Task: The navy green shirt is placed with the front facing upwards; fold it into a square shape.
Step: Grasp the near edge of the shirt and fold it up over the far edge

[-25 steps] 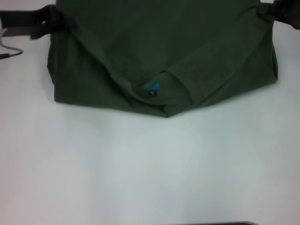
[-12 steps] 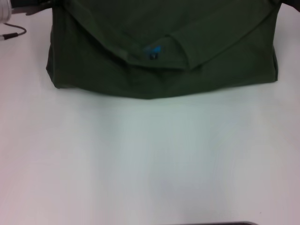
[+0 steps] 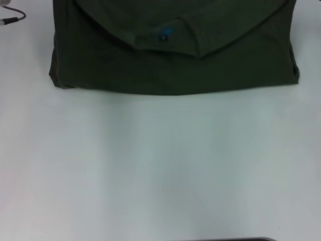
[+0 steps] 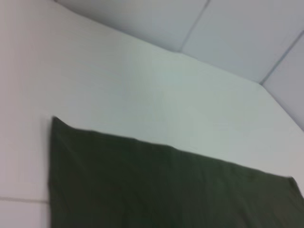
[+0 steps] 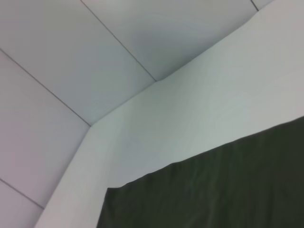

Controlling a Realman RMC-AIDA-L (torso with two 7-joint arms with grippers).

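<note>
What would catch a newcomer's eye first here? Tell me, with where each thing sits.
The navy green shirt dominates: a dark, folded block at the far edge of the white table, running out of the head view's top. On it, a small neck label with blue print stands out where the folded flaps meet. A thin cable hangs from the left arm at the far left corner.

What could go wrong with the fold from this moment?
1. The folded-over layer of the navy green shirt dips in a V around the neck label; it is uneven and may need smoothing before the result looks square.
2. The shirt's far part runs out of the head view, and neither gripper shows in any view, so alignment there cannot be checked.
3. A cable hangs from the left arm close to the shirt's corner and might snag.
</note>
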